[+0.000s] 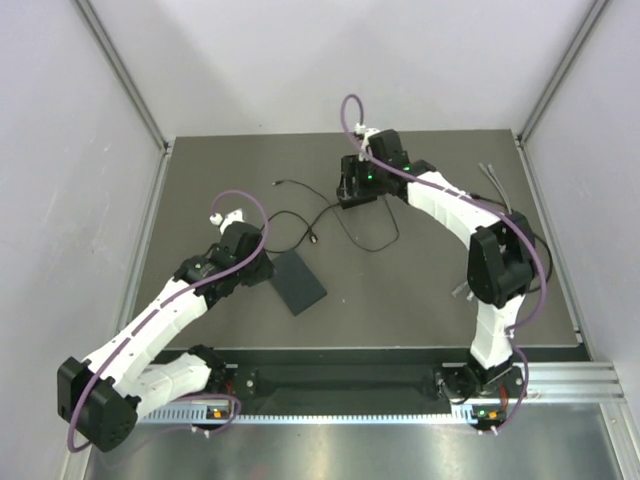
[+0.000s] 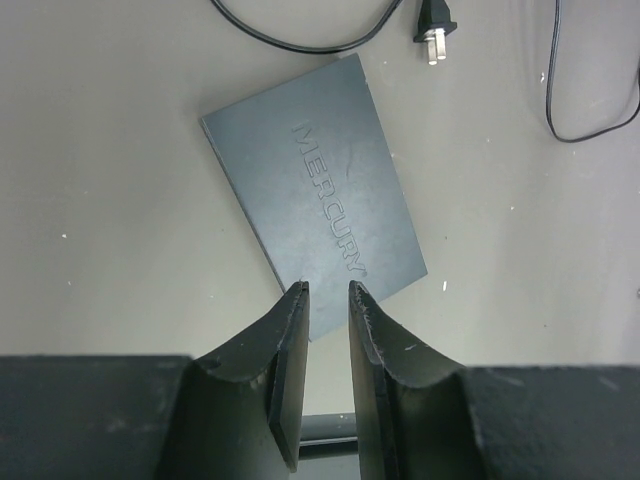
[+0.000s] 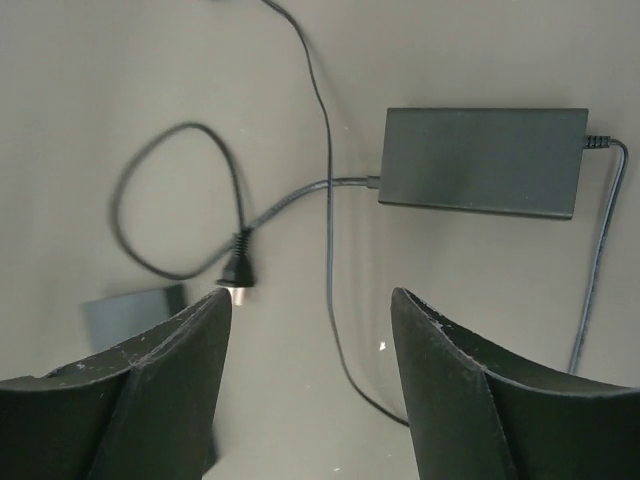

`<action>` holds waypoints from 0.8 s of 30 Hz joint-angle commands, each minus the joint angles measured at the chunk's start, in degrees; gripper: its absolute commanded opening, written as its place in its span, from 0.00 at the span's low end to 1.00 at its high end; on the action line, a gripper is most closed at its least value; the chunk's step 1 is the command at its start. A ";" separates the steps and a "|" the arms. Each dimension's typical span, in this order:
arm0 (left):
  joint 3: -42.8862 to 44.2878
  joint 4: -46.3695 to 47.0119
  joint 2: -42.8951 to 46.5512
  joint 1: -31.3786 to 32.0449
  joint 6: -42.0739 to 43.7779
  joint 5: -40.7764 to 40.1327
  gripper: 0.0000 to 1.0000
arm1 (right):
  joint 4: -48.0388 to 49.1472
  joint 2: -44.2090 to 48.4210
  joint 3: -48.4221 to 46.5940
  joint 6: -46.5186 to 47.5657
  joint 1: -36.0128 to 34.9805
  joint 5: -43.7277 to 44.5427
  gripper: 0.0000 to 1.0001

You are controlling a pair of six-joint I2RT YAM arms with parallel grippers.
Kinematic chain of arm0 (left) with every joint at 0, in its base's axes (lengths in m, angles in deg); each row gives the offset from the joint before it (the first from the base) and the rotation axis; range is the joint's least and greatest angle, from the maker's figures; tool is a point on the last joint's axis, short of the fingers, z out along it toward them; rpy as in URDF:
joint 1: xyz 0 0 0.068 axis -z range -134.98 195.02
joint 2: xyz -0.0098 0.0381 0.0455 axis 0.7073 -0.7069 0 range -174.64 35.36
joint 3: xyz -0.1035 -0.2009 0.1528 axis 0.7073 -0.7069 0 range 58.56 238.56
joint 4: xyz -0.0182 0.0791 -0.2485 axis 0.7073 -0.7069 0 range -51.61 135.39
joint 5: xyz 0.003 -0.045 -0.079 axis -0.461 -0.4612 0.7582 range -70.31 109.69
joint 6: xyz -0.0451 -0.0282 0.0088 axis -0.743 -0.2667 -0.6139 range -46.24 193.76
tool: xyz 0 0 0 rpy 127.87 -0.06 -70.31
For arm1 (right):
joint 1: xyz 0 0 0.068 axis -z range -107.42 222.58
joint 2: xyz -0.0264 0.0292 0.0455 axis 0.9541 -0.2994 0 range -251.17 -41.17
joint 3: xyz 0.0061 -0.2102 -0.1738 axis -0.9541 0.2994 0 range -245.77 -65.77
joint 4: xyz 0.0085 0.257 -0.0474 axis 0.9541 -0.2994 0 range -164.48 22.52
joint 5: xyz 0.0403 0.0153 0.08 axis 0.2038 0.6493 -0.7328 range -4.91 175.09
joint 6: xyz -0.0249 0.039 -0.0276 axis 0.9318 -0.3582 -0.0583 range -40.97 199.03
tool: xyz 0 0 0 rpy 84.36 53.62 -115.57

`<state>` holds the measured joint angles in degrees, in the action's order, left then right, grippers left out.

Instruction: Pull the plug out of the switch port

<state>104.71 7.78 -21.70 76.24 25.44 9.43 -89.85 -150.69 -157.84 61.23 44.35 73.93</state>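
Observation:
The switch [image 1: 298, 282] is a flat matte-black box lying on the dark mat; the left wrist view shows its top [image 2: 315, 205] with raised lettering. No cord is joined to it in any view. My left gripper [image 2: 328, 290] hovers at the switch's near corner, its jaws a narrow gap apart with nothing between; it sits left of the switch in the top view [image 1: 262, 272]. My right gripper [image 3: 311, 295] is wide open and empty above the cords, far back on the mat [image 1: 352, 192]. A thin cord's small end [image 1: 278, 183] lies loose on the mat.
A smaller black power brick [image 3: 480, 160] with thin cords lies below the right gripper. A two-prong wall plug [image 3: 238, 270] lies loose, also in the left wrist view [image 2: 435, 30]. Cord loops [image 1: 350, 235] sprawl mid-mat. White walls and metal posts [image 1: 125, 70] surround the mat.

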 commanded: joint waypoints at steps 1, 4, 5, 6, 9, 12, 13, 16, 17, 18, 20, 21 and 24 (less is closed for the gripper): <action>-0.27 1.31 1.51 0.15 0.33 0.42 0.28 | -4.70 -1.31 2.07 6.20 -3.23 10.88 0.65; 0.08 0.95 2.21 0.15 0.41 1.20 0.28 | -4.44 -2.54 1.90 5.15 -3.76 15.37 0.66; 0.17 0.87 2.56 0.15 0.50 1.30 0.28 | -3.83 -2.63 2.07 4.97 -3.76 16.51 0.66; 0.17 0.69 2.83 0.07 0.50 1.21 0.28 | -2.60 -3.42 2.07 4.88 -3.85 17.04 0.65; 0.34 0.08 3.18 0.15 0.85 0.33 0.28 | -2.50 -6.22 0.06 4.36 -3.85 18.45 0.65; 0.52 -0.80 2.48 0.15 1.20 0.24 0.28 | -1.80 -10.17 -2.48 4.27 -3.85 19.24 0.63; 0.52 -0.80 2.13 0.07 1.29 0.33 0.28 | -1.63 -11.24 -3.19 4.53 -3.85 19.24 0.63; 0.78 -1.15 1.78 0.15 1.47 0.16 0.28 | 0.12 -14.49 -5.66 4.53 -3.85 20.56 0.63; 0.87 -1.24 1.60 0.15 1.56 -0.11 0.28 | 0.83 -15.11 -6.10 4.79 -3.85 21.00 0.62; 1.04 -1.33 1.51 0.15 1.56 -0.63 0.28 | 1.45 -16.25 -7.06 4.97 -3.85 21.44 0.62; 1.57 -1.68 0.90 0.07 2.08 -1.25 0.28 | 2.86 -17.57 -8.55 5.67 -3.85 22.92 0.62; 1.75 -1.94 0.63 0.07 2.35 -1.95 0.29 | 3.38 -18.71 -10.04 5.93 -3.76 23.37 0.62; 3.15 -3.61 -1.38 0.07 2.61 -5.01 0.30 | 4.61 -21.17 -13.82 7.43 -3.59 24.78 0.62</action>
<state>104.88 6.03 -21.65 76.24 26.80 8.23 -89.63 -169.83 -166.12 66.58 40.46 95.50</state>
